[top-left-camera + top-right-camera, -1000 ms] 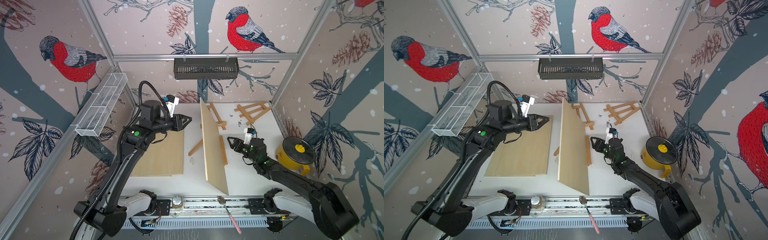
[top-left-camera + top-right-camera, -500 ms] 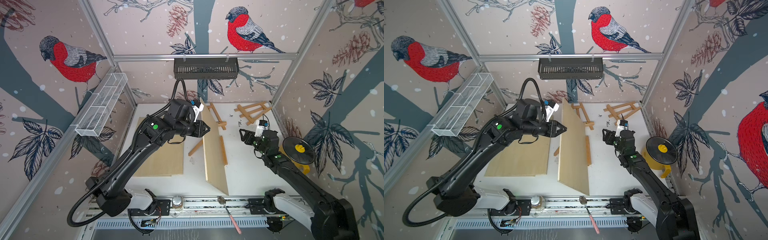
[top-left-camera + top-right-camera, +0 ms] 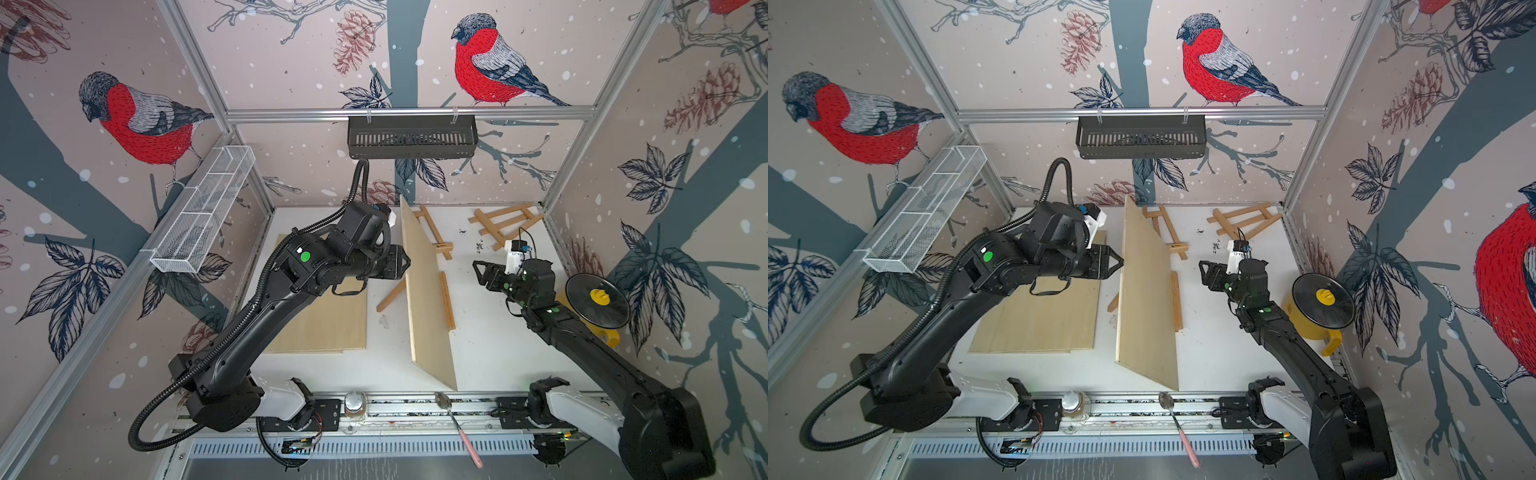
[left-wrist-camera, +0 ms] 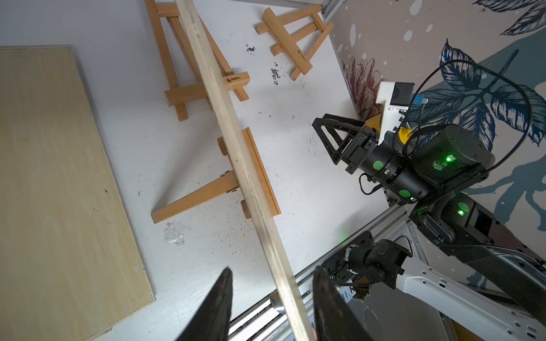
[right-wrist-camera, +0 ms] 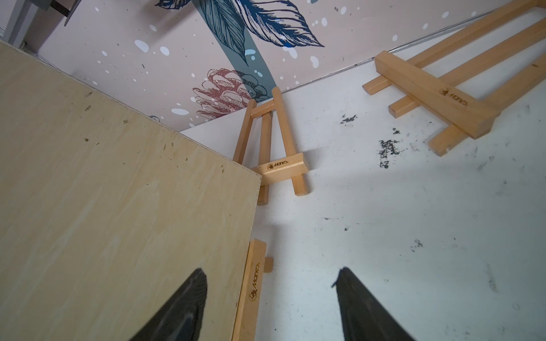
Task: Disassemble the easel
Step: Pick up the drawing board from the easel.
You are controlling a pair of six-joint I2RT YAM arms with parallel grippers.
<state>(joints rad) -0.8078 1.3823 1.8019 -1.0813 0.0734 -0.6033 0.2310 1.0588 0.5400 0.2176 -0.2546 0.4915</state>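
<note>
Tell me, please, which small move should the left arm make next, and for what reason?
Probably close the left gripper, because the upper edge of the board passes between its open fingers. The board rests on the easel, so I think it must come off first.

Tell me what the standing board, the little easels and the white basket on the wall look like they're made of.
Standing board: probably thin plywood, unfinished; pale grain, raw edge.
Easels: solid light wood, smooth, with a branded logo.
White basket: see-through wire mesh, likely painted metal.
</note>
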